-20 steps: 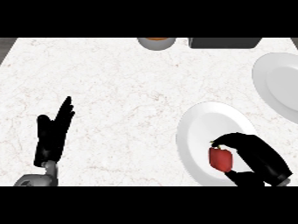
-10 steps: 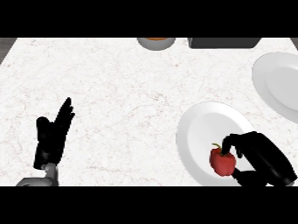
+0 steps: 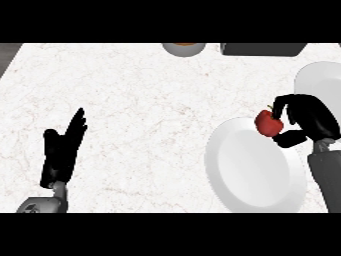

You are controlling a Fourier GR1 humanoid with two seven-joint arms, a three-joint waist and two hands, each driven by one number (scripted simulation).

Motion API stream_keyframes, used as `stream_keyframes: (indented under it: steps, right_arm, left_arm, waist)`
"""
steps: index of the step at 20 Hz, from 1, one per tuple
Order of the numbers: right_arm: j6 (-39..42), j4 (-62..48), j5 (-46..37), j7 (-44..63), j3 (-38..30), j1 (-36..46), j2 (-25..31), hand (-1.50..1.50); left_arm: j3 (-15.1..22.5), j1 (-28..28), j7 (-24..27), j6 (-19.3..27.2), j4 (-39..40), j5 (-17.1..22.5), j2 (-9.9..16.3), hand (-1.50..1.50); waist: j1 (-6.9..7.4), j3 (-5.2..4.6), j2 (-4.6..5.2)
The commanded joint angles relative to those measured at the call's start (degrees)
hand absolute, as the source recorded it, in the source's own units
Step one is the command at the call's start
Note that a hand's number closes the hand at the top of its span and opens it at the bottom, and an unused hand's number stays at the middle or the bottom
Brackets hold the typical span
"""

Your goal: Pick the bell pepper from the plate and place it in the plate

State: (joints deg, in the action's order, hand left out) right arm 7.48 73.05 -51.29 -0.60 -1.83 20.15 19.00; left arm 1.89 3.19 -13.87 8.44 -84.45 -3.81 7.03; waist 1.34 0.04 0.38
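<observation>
The right hand [image 3: 309,120] is curling round the bell pepper [image 3: 267,123], fingers arching over its top and thumb tucking in beneath, likely so the fruit is riding securely clear of the near plate [image 3: 254,172]. The pepper is hanging at that plate's one o'clock rim, with the far plate [image 3: 335,87] lying further toward one o'clock, seemingly the destination. It is looking small, glossy red and rounded, with a short dark stem poking up. The left hand [image 3: 62,150] is resting released, fingers straight and pointing up, at eight o'clock on the counter [image 3: 143,100].
</observation>
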Motion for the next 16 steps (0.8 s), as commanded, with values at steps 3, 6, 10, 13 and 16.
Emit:
stream_keyframes:
  steps: [3,6,10,13,16]
  right_arm:
    - [-3.8,-2.9,1.6,-0.2,-5.6,7.3,1.2,1.5]
    - [-7.7,1.9,3.2,1.5,-11.2,8.1,4.0,1.5]
    - [-11.7,2.8,2.0,4.4,-14.2,7.9,5.1,1.5]
    - [-11.3,1.1,1.8,7.8,-15.5,9.4,5.5,1.5]
    - [-10.2,-6.8,4.4,4.8,-19.4,13.1,10.2,1.5]
  left_arm:
    - [0.3,-3.5,2.1,0.1,-0.6,-1.0,-0.3,0.0]
    - [-0.3,-2.3,0.6,0.1,-1.3,0.0,-0.3,0.0]
    - [0.7,-4.3,1.5,1.2,-1.5,-1.3,-1.4,0.0]
    - [-1.5,-1.4,-0.3,-0.3,-0.8,-0.2,0.4,0.0]
    - [-0.9,-1.3,-0.2,-0.6,-1.7,-0.7,0.3,0.0]
  waist:
    - [-0.84,-0.03,-0.39]
    - [-1.39,-0.02,-0.59]
    - [-1.29,-0.02,-0.48]
    - [-1.21,-0.04,-0.39]
    - [-0.93,-0.01,-0.3]
